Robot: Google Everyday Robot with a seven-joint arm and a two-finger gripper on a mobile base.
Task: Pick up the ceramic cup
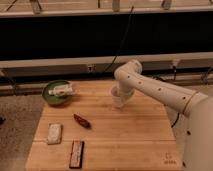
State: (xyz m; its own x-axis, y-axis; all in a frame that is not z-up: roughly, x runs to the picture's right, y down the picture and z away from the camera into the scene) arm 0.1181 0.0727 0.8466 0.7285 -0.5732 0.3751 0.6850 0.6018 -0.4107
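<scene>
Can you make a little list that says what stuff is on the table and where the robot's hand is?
table: light wooden tabletop
cup: small pale white ceramic cup, back middle
gripper: gripper, at the cup
bowl: green bowl, back left, holding a pale object
middle: small dark red item
front left: white packet; dark bar

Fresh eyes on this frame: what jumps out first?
The white arm reaching in from the right, its pincer down at the ceramic cup near the middle of the wooden table's far edge. Next, the green bowl at the far left corner with a pale item in it, and a dark red object lying mid-table.
</scene>
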